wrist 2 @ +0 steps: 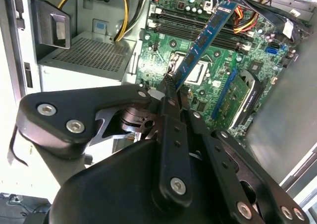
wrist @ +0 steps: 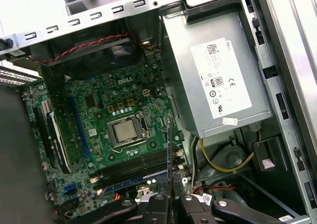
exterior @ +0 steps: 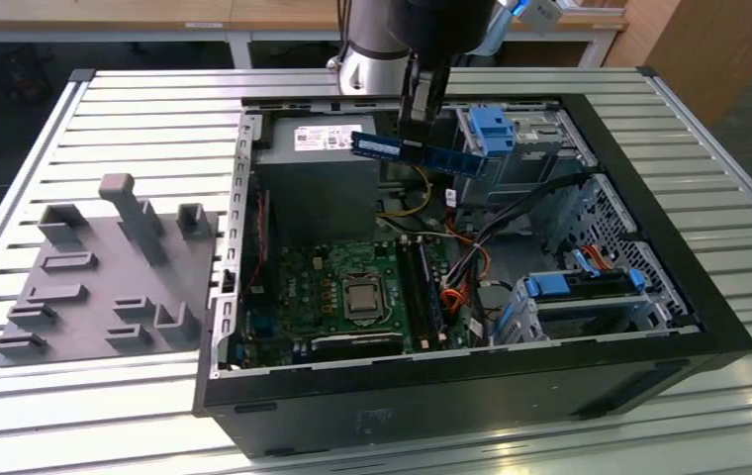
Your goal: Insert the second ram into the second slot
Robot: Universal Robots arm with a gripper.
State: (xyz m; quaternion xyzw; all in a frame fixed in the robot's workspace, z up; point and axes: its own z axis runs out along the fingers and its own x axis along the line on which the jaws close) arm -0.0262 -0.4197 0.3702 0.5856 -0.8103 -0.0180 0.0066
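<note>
The second ram [exterior: 455, 161] is gripped at mid-length by the clenched end effector [exterior: 419, 134], raised above the open computer case [exterior: 455, 396]. Its long axis is seen lying across the line of the memory slots [exterior: 419, 282], which are well below.

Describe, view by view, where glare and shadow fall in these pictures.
Exterior view: glare streaks the table near the computer case, whose interior is shaded. Second wrist view: the end effector, gripping the second ram, reads near-black against the lit motherboard. First wrist view: the table outside washes out white; the power supply is evenly lit.
</note>
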